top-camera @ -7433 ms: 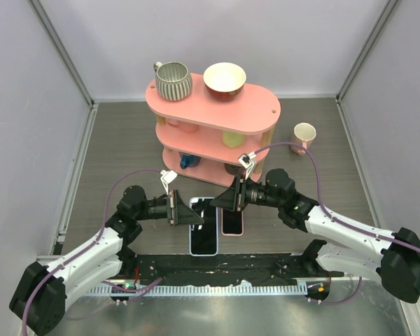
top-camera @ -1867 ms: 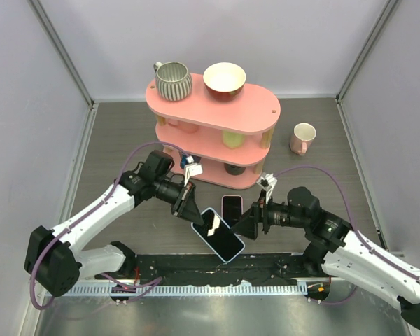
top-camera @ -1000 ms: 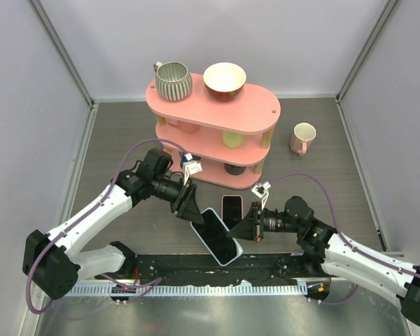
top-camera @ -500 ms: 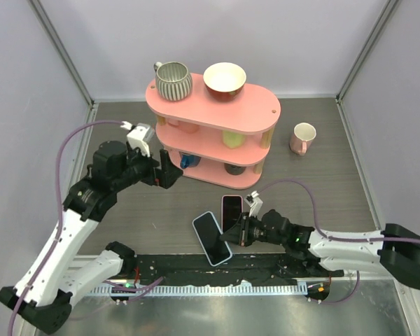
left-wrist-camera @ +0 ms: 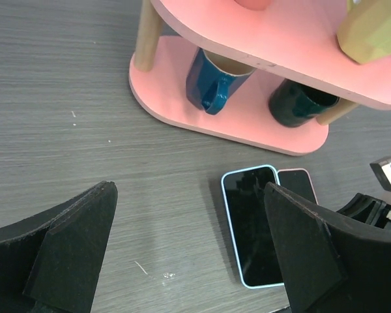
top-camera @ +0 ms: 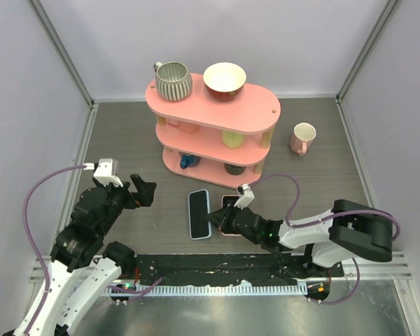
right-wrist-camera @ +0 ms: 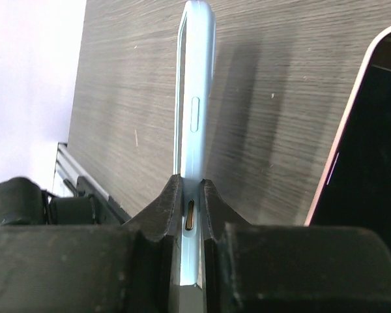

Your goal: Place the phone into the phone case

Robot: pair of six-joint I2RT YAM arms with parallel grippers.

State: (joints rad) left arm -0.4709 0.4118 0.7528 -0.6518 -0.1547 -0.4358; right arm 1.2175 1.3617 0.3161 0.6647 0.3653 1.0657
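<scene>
The phone's black screen (top-camera: pixel 199 214) sits inside the light-blue phone case (left-wrist-camera: pixel 253 222), which is held just above the table in front of the shelf. My right gripper (top-camera: pixel 215 221) lies low beside it and is shut on the case's long side; in the right wrist view the fingers (right-wrist-camera: pixel 191 189) pinch the blue edge (right-wrist-camera: pixel 195 98) at a small cutout. A second phone with a pink rim (top-camera: pixel 229 204) lies just right of it, partly under the right arm. My left gripper (top-camera: pixel 141 190) is pulled back to the left, wide open and holding nothing (left-wrist-camera: pixel 189 215).
A pink three-tier shelf (top-camera: pixel 213 105) stands behind the phones, with a ribbed mug (top-camera: pixel 173 79) and a bowl (top-camera: pixel 225 78) on top, and a blue mug (left-wrist-camera: pixel 208 88) and a dark cup (left-wrist-camera: pixel 296 104) on the bottom tier. A pink-white cup (top-camera: pixel 304 136) stands at the right.
The left gripper let go of the cased phone, opened wide and drew back to the left. The phone is now held straight just above the table, and the right gripper has closed on its long side.
</scene>
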